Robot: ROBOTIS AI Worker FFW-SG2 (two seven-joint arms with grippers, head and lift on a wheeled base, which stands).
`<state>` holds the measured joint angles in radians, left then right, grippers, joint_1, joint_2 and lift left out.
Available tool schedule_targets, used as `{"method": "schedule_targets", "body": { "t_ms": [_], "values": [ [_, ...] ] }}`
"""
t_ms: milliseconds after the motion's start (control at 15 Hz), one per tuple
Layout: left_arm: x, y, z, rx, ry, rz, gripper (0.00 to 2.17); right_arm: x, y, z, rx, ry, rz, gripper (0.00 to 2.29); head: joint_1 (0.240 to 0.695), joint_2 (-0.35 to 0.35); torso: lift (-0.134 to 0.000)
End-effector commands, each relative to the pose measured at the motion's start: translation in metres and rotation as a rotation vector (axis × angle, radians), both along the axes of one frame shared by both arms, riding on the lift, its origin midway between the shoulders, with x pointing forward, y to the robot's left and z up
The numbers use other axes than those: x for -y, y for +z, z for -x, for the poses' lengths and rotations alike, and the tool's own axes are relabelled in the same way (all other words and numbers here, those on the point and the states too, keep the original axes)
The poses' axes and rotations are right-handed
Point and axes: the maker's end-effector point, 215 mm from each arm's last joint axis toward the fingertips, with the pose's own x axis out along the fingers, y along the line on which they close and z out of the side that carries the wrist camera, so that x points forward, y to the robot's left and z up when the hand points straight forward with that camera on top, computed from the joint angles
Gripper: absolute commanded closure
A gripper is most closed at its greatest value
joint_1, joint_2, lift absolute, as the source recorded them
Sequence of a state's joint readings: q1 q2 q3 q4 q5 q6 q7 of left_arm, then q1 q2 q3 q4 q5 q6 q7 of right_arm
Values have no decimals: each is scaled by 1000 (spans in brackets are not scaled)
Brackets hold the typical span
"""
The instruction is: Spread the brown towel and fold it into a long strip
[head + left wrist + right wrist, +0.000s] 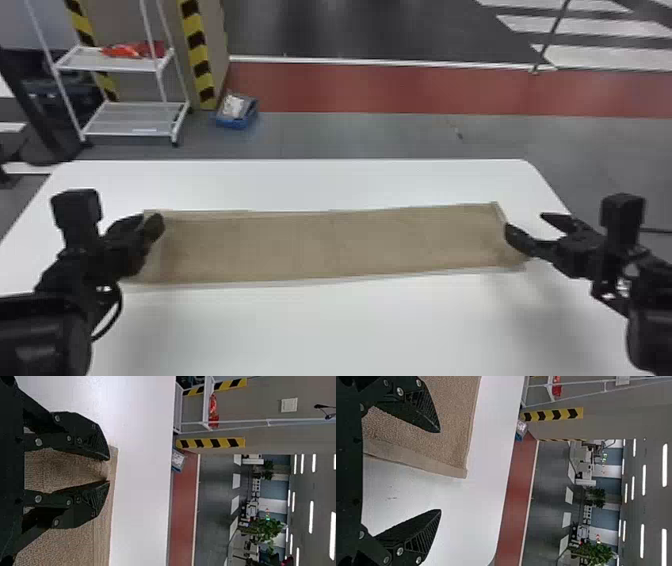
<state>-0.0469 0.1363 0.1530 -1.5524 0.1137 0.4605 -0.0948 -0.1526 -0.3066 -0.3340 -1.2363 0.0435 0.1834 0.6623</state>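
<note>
Brown towel lies flat on the worktop, stretched btwn the 2 tools: 1 short end under/around the L tool, the other just beside the R tool. Looks like a long strip w/ layers showing at the far edge, so prob. folded already & close to done; maybe a bit of squaring-up left.

Handling: should be light, v. soft & limp, w/ a woven, grippy face, so slipping's unlikely & nothing fragile. Main risk is the layers: a shallow pinch may catch only the top 1 & peel the fold open, or drag the strip skew. Best hold = the 2 short ends, at the corners, taking all layers; the end band by the R tool looks firmer than the middle, so a decent spot for a tug.

Direction: long axis runs L-R, from L tool to R tool, across the robot's front; R end sits slightly farther out than L, so the strip's a touch off straight. Short ends face the tools' sides, long edges face the robot & the far side.

Tools: L's 2 fingers are parted by a small gap, cloth visible btwn them; can't tell if they touch it. R's 2 fingers are spread wide, 1 over the cloth, 1 past its end, pinching nothing.
</note>
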Motion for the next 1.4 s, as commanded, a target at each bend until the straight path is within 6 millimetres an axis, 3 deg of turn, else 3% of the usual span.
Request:
{"method": "schedule_targets", "body": {
  "t_ms": [0, 133, 267, 333, 400, 600, 733, 800, 1000, 1133, 1200, 1333],
  "values": [
    [1, 1, 1, -9, -2, 8, 1301, 2, 0, 1, 1, -4, -1, 191, 695, -82, -117],
    [3, -3, 3, -26, -4, 12, 1308, 4, 1, 3, 3, -6, 1, 191, 695, -85, -117],
    [1, -5, 4, -33, 2, 9, 1544, 4, 2, 5, 7, -8, -2, 191, 695, -88, -116],
    [2, 1, 3, -21, 2, 7, 1565, 6, 2, 6, 7, -10, -3, 191, 695, -88, -116],
    [1, 9, 3, -4, 3, 4, 1568, 5, 2, 6, 9, -10, -3, 191, 695, -89, -116],
    [1, 60, -2, 127, 29, -20, 1663, 7, 1, 8, 8, -12, -2, 191, 695, -89, -116],
    [0, 76, -8, 168, 41, -26, 1663, 8, -3, 11, 3, -15, -2, 191, 695, -87, -116],
    [6, 74, -15, 159, 28, -32, 1659, 8, -3, 12, 2, -12, 0, 191, 695, -87, -116],
    [8, 22, -12, 49, 19, -72, 1659, -3, -5, 10, 0, 12, 5, 191, 695, -93, -116],
    [8, 9, -22, 32, 27, -78, 1659, -4, -3, 8, -1, 12, 3, 191, 695, -89, -116],
    [5, 9, -23, 36, 37, -87, 1663, -4, 0, 8, 1, 13, 6, 191, 695, -87, -116],
    [-11, 45, -14, 184, 82, -87, 1663, 0, 6, 7, 6, 9, 11, 191, 695, -83, -116]
  ]
}}
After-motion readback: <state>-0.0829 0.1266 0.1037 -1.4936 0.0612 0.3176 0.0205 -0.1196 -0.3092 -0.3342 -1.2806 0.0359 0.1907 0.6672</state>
